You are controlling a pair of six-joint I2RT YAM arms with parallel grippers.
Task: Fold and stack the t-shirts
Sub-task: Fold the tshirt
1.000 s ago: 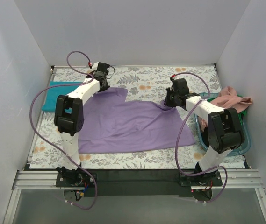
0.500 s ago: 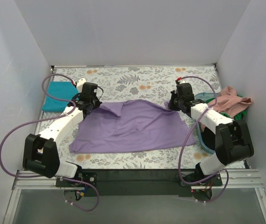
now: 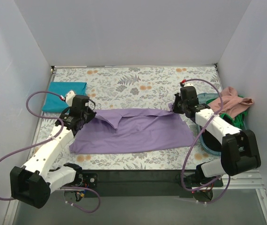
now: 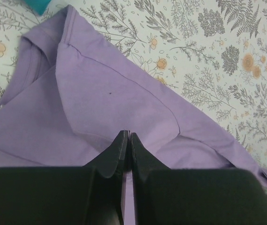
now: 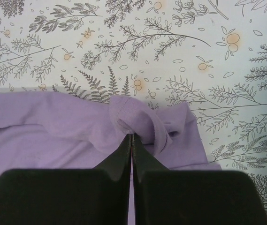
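Note:
A lavender-purple t-shirt lies spread across the middle of the floral cloth, its far part folded toward me. My left gripper is shut on the shirt's left far edge; the pinched fabric shows at its fingertips. My right gripper is shut on the shirt's right far corner, where the bunched fabric sits at its tips. A folded teal t-shirt lies at the far left. Salmon-pink and green t-shirts lie heaped in the tub at the right.
A see-through blue plastic tub stands at the right edge. The grey floral-print cloth covers the table. White walls close in left, back and right.
Both grippers have pulled the shirt's far edge toward me, folding it over the near part. The arms have drawn back and risen; the shirt now looks narrower front to back.

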